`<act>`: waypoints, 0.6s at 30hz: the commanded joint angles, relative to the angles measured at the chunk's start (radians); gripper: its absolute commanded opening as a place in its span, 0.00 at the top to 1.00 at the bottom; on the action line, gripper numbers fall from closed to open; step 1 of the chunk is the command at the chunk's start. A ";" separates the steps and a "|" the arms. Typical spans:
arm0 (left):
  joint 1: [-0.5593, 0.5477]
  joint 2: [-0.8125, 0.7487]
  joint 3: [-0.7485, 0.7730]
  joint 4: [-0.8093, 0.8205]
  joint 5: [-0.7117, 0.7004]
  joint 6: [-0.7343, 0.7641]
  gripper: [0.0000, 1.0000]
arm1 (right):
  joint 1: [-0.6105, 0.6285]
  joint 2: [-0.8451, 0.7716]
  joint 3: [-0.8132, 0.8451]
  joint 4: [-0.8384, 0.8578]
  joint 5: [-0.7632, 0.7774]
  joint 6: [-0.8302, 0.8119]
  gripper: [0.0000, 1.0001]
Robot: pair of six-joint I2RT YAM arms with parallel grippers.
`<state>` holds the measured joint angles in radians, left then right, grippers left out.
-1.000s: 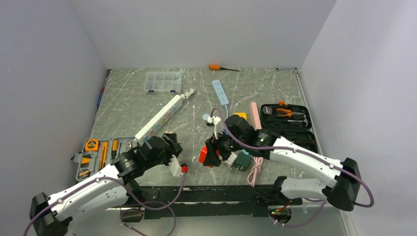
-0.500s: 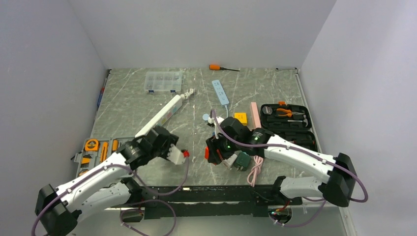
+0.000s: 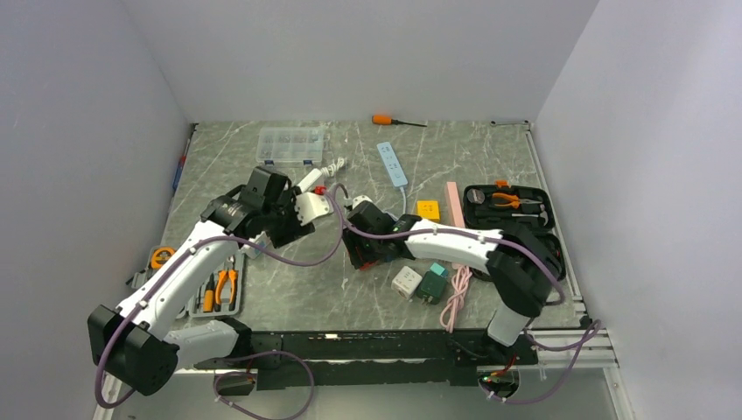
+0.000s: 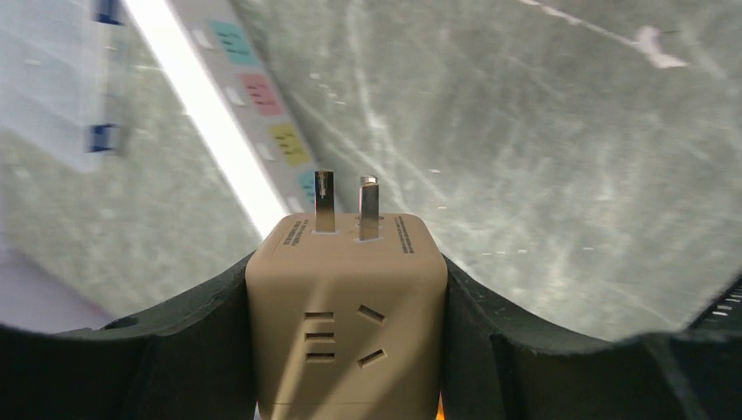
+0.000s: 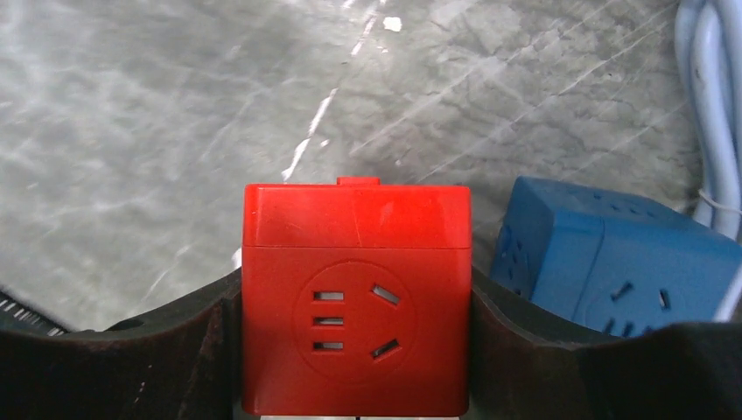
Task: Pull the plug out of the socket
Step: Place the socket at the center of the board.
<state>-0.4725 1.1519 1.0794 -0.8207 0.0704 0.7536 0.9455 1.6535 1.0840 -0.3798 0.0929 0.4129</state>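
The plug (image 4: 346, 297) is a beige cube adapter with two bare metal prongs (image 4: 324, 199) pointing away from me. My left gripper (image 4: 346, 254) is shut on its sides. In the top view the left gripper (image 3: 302, 206) holds it over the table's left middle, next to a white power strip (image 4: 210, 105). The socket (image 5: 354, 219) is a red cube, gripped on both sides by my right gripper (image 5: 354, 280). Seen from above, the right gripper (image 3: 360, 249) is near the table's centre and hides the socket. Plug and socket are apart.
A blue cube (image 5: 612, 254) and white cable (image 5: 713, 87) lie right of the socket. Also on the table are a clear organiser box (image 3: 290, 144), light blue power strip, orange screwdriver (image 3: 385, 120), black tool case (image 3: 512, 210), white cube (image 3: 407, 280), green cube (image 3: 432, 283), pink cable (image 3: 455, 297) and left tool tray (image 3: 188, 280).
Both arms have swung away from the front edge. The left carried the plug back toward the power strip. The right carried the red socket further back.
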 commanded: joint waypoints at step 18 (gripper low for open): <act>0.015 0.049 -0.122 0.041 0.243 -0.310 1.00 | -0.005 -0.008 -0.083 0.146 0.209 0.103 0.17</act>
<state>-0.4591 1.1645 0.9756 -0.8459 0.2569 0.5163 0.9474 1.7508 1.0164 -0.2527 0.2981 0.5087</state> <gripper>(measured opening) 0.630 0.739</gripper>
